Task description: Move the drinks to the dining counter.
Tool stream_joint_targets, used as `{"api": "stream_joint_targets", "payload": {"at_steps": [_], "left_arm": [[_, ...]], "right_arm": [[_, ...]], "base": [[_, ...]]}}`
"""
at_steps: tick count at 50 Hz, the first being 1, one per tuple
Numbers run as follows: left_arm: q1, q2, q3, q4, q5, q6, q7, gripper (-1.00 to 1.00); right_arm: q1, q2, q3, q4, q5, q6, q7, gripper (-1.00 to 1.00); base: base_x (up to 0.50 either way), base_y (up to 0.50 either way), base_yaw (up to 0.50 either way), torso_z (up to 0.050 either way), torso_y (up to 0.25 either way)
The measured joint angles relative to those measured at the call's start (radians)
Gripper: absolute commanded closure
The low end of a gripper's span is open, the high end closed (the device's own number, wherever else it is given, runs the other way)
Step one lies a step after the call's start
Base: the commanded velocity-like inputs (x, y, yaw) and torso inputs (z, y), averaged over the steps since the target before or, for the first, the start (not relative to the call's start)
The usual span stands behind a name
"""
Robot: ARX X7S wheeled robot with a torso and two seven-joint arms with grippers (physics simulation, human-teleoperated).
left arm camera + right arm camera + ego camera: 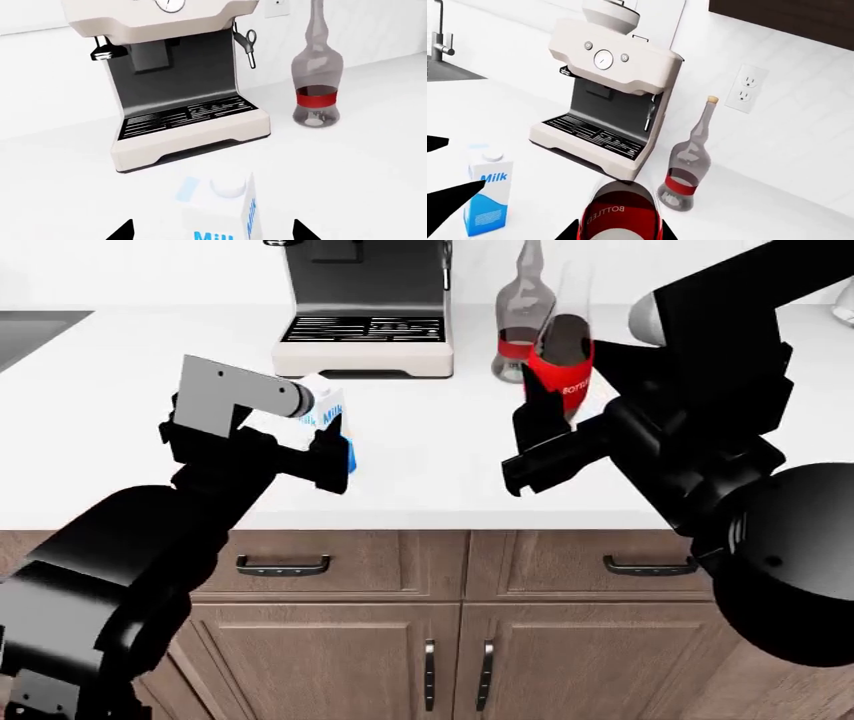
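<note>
Head view: the milk carton (324, 410) was bracketed by the left pincer (327, 452) and the dark red-labelled bottle (561, 365) by the right pincer (534, 445), closure indeterminable for both; clamping and lifting were judged next.

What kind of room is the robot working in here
Most likely a home kitchen, rendered in a simulator: an espresso machine stands on a white worktop over wooden cabinets, with a wall outlet and a sink faucet nearby.
</note>
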Motion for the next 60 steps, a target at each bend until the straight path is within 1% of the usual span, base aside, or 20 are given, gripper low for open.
{"api": "stream_joint_targets", "payload": {"at_steps": [19,31,43,44,53,60], "left_arm": [[-0.042,0.018,0.026,-0.190,0.012,0.076,0.044,-1.00],[-0.043,0.017,0.042,-0.232,-0.031,0.079,0.116,-1.00],[-0.051,0.020,0.056,-0.281,-0.038,0.115,0.152,-1.00],[-0.051,0.020,0.057,-0.286,-0.037,0.119,0.154,1.00],[-0.054,0.020,0.060,-0.310,-0.019,0.146,0.154,1.00],[-0.043,0.024,0.042,-0.315,-0.020,0.161,0.130,1.00]], "right_arm": [[0.021,0.003,-0.019,0.002,0.025,-0.004,0.019,1.00],[0.013,0.014,-0.023,-0.004,0.030,-0.016,0.021,1.00],[0.002,0.023,-0.027,-0.008,0.027,-0.030,0.017,1.00],[0.001,0.024,-0.028,-0.009,0.027,-0.030,0.017,1.00],[-0.002,0.033,-0.027,-0.011,0.016,-0.036,0.016,1.00],[-0.005,0.035,-0.024,-0.010,0.017,-0.045,0.014,1.00]], "base": [[0.00,0.00,0.00,0.000,0.001],[0.00,0.00,0.00,0.000,0.001],[0.00,0.00,0.00,0.001,0.001],[0.00,0.00,0.00,0.000,0.000],[0.00,0.00,0.00,0.000,0.000],[0.00,0.00,0.00,0.000,0.001]]}}
